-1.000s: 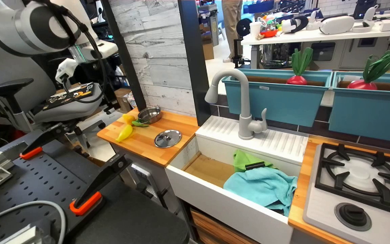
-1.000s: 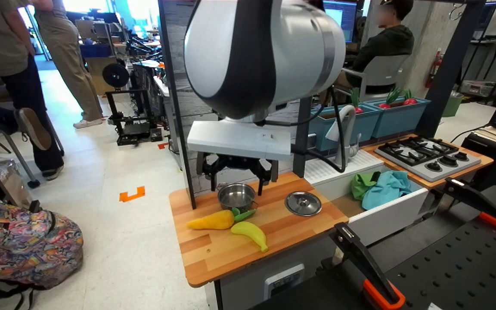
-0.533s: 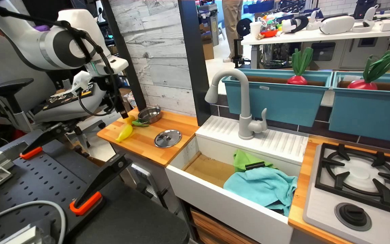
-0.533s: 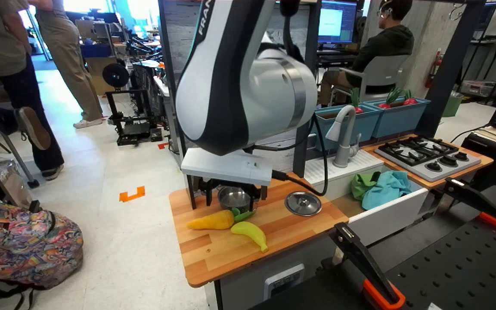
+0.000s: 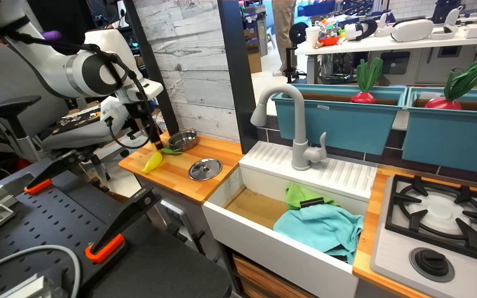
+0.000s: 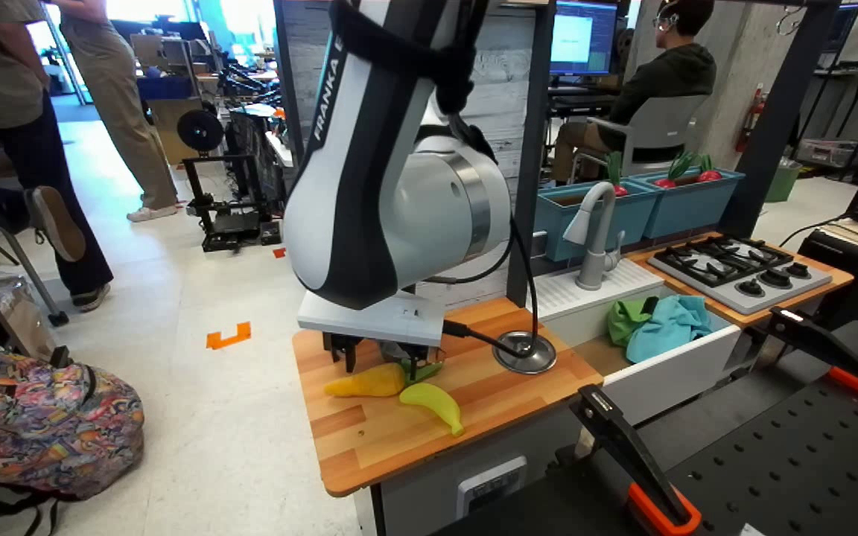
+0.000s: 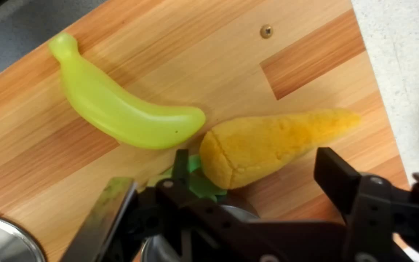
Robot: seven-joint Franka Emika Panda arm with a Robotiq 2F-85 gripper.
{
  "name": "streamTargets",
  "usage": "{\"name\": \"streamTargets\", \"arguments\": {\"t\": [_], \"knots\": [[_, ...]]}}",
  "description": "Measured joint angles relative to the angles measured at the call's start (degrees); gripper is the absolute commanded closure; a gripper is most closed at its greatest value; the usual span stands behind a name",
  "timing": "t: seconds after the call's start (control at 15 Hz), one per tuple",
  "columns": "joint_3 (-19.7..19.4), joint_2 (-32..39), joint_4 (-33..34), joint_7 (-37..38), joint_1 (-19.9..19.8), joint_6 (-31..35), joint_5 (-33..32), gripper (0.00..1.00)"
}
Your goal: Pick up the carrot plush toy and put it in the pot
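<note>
The carrot plush toy (image 6: 366, 382) lies on the wooden counter, with an orange-yellow body and green leaves. In the wrist view its body (image 7: 267, 142) lies just ahead of the fingers, and its leaves are partly behind a finger. In an exterior view only its leaves (image 5: 171, 151) show clearly. The silver pot (image 5: 184, 140) stands upright beside the leaves; in the wrist view only parts of it (image 7: 238, 213) show behind the gripper. My gripper (image 6: 382, 368) is open and empty, low above the carrot; its two black fingers are wide apart in the wrist view (image 7: 253, 156).
A yellow banana (image 7: 129, 112) lies close to the carrot's leafy end. A metal lid (image 6: 524, 365) lies on the counter (image 6: 369, 447) toward the sink. A wood-panel wall (image 5: 201, 82) stands behind the pot. The white sink (image 5: 280, 265) holds green and blue cloths.
My arm and gripper have come down from above the counter to just over the carrot, now covering most of the pot in an exterior view. The carrot, pot, banana and lid have not moved.
</note>
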Motion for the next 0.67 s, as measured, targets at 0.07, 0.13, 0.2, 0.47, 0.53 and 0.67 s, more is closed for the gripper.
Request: {"name": "streamTargets", "arguments": {"t": [0.07,0.13,0.2,0.47,0.53,0.67], "knots": [[-0.2,0.6,0.8,0.0,0.3,-0.3,0.0,0.51],[-0.3,1.1,1.4,0.0,0.6,-0.6,0.0,0.58],[-0.4,1.5,1.9,0.0,0.9,-0.8,0.0,0.66],[-0.4,1.5,2.8,-0.2,1.4,-1.8,0.0,0.94],[-0.4,1.4,2.9,-0.4,1.5,-2.0,0.0,0.98],[-0.3,1.1,2.9,-1.1,1.6,-2.4,-0.1,1.00]]}}
